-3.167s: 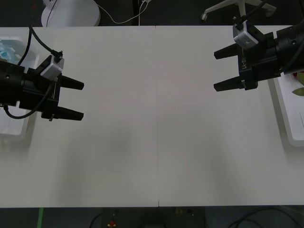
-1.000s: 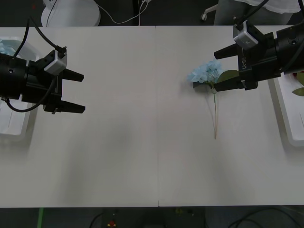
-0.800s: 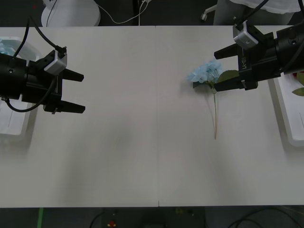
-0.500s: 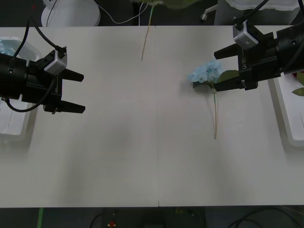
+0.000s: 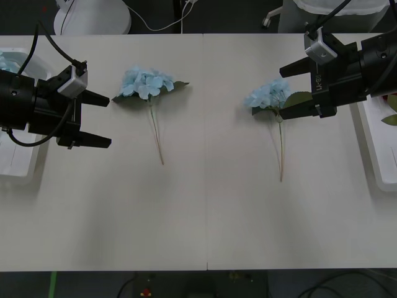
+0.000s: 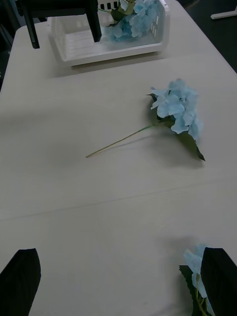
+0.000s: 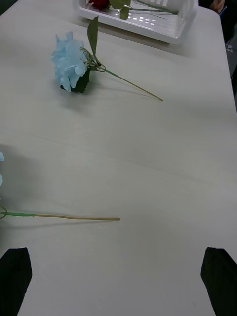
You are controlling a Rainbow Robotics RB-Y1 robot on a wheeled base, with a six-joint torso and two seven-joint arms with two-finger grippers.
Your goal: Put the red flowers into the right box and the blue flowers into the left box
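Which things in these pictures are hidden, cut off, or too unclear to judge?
- Left white translucent plastic tray: in the front view the left hand and arm cover most of it, and the edge cuts it.
- Right white translucent plastic tray: front view, cut by the edge and covered by the right hand.
- Deep-red rose: left wrist view, cut by the edge.
- Pale blue flower cluster: right wrist view, partly behind a finger.

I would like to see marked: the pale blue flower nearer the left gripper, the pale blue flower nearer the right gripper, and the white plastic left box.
Pale blue flower near left gripper [image 5: 146, 82]: front view, petals.
Pale blue flower near right gripper [image 5: 268, 95]: front view, petals.
White plastic left box [image 6: 116, 52]: right wrist view, near wall.
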